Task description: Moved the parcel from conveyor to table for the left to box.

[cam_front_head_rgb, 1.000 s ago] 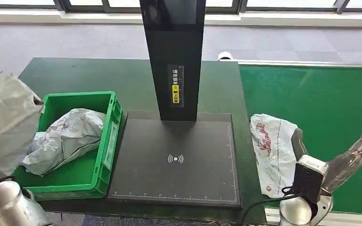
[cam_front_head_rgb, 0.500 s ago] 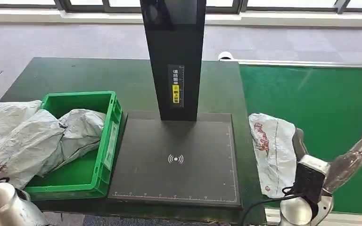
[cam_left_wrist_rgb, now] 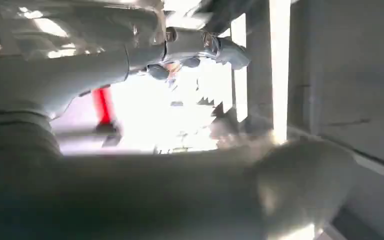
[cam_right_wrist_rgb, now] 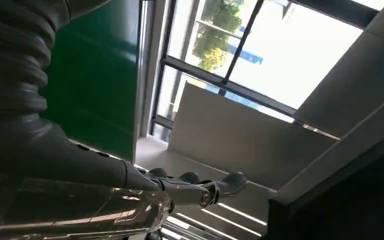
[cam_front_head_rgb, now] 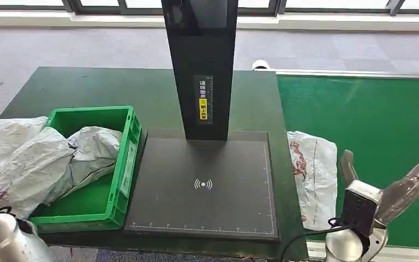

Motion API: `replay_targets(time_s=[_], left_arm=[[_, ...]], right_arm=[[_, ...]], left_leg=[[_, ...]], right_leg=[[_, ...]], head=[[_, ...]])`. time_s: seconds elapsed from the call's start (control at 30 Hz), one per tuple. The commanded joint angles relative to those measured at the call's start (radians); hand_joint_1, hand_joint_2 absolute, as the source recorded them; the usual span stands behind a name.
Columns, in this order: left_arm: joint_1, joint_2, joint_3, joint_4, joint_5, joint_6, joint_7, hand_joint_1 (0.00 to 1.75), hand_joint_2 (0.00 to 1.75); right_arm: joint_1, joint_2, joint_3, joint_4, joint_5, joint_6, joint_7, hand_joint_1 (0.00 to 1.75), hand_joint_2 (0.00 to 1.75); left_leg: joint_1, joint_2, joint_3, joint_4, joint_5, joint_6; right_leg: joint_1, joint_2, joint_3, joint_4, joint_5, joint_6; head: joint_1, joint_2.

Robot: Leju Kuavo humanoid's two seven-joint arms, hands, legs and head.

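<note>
A white parcel [cam_front_head_rgb: 312, 176] with red print lies at the left edge of the green conveyor [cam_front_head_rgb: 376, 117], beside the black scanner plate. My right hand [cam_front_head_rgb: 394, 184] hovers just right of it with fingers spread and nothing in it; its long fingers [cam_right_wrist_rgb: 200, 187] stretch out straight in the right wrist view. A crumpled grey parcel [cam_front_head_rgb: 24, 166] lies draped over the left wall of the green box [cam_front_head_rgb: 121, 183], on top of another grey parcel [cam_front_head_rgb: 95, 147] inside. My left arm [cam_front_head_rgb: 3, 240] sits below it; in the blurred left wrist view, the left hand's fingers [cam_left_wrist_rgb: 205, 47] are extended, holding nothing.
A black scanner plate [cam_front_head_rgb: 204, 185] with a tall black post [cam_front_head_rgb: 202, 65] stands mid-table on the dark green table [cam_front_head_rgb: 87, 87]. Grey floor and window frames lie beyond. The conveyor's far side is bare green belt.
The grey parcel that was lifted at the left one second ago has dropped onto the box's left wall. The white parcel has shifted slightly left, away from my right thumb.
</note>
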Motion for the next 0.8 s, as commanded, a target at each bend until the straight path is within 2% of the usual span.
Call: replay_targets(time_s=[0.03, 0.1, 0.2, 0.47, 0.63, 0.8], left_arm=[[0.197, 0.070, -0.491, 0.007, 0.563, -0.529, 0.054, 0.00, 1.75], [0.227, 0.061, -0.500, -0.018, 0.656, -0.723, 0.081, 0.00, 1.75], [0.237, 0.050, -0.496, -0.026, 0.661, -0.745, 0.083, 0.00, 1.75], [0.236, 0.053, -0.492, -0.024, 0.661, -0.747, 0.084, 0.00, 1.75], [0.246, 0.048, -0.526, -0.028, 0.693, -0.952, 0.117, 0.00, 1.75], [0.258, 0.056, -0.595, -0.028, 0.630, -1.028, 0.115, 0.00, 1.75]], right_arm=[[-0.066, 0.047, -0.112, 0.130, 0.013, 0.000, 0.054, 0.00, 1.75], [-0.079, 0.015, -0.116, 0.182, 0.028, 0.000, 0.105, 0.00, 1.75], [-0.090, 0.006, -0.120, 0.204, 0.028, 0.000, 0.109, 0.00, 1.75], [-0.091, 0.011, -0.120, 0.202, 0.031, 0.000, 0.107, 0.00, 1.75], [-0.111, -0.028, -0.089, 0.284, 0.098, 0.000, 0.204, 0.00, 1.75], [-0.145, -0.056, -0.046, 0.363, 0.125, 0.000, 0.248, 0.00, 1.75]], left_leg=[[0.000, -0.003, 0.000, -0.001, 0.001, 0.001], [0.000, -0.003, 0.001, -0.003, 0.001, 0.002], [0.000, 0.002, 0.003, -0.003, 0.001, 0.003], [-0.002, -0.002, 0.000, -0.002, 0.001, 0.002], [-0.001, -0.001, 0.000, -0.001, 0.001, 0.002], [-0.001, 0.000, 0.000, -0.002, 0.002, 0.003]], right_leg=[[0.000, -0.003, 0.002, -0.002, 0.000, 0.001], [0.000, -0.002, 0.004, -0.004, 0.002, 0.001], [-0.001, 0.002, 0.004, -0.004, 0.002, 0.001], [-0.002, -0.001, 0.002, -0.002, 0.001, 0.001], [-0.001, -0.001, 0.002, -0.002, 0.001, 0.001], [-0.001, 0.001, 0.002, -0.004, 0.003, 0.002]], head=[[0.000, 0.000], [0.001, 0.000], [0.001, 0.000], [0.000, 0.000], [0.000, 0.000], [0.000, 0.000]])
